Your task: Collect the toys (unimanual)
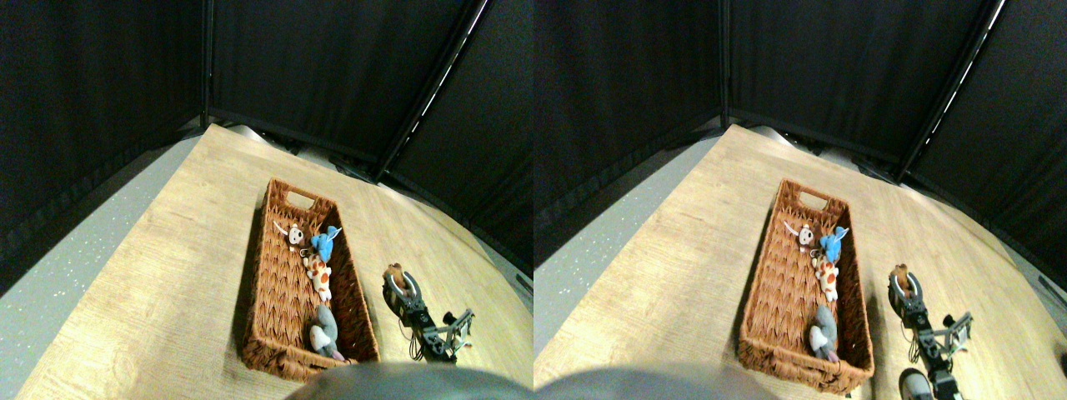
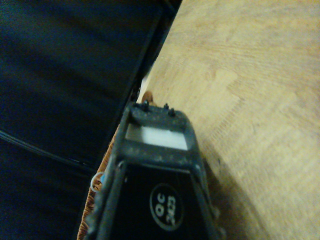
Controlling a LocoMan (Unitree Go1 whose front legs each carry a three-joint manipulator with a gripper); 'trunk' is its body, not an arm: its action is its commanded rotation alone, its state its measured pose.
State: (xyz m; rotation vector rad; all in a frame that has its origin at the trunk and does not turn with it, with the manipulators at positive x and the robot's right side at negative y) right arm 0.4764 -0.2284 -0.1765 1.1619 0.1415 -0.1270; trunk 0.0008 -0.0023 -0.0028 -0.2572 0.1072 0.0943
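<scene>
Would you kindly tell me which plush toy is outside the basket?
The brown toy, at the right hand on the wood to the right of the basket; the others lie inside it.

The right manipulator [image 1: 429, 329] is a slim, dark grey, jointed arm built from small blocky segments. A thin dark cable loops out beside the segments just behind the gripper [image 1: 398, 283], whose two curved dark jaws form a rounded hoop. A pale grey bracket juts sideways further back. In the wrist view, the jaw is a black, scuffed open rectangular frame, with small studs on its far edge.
</scene>
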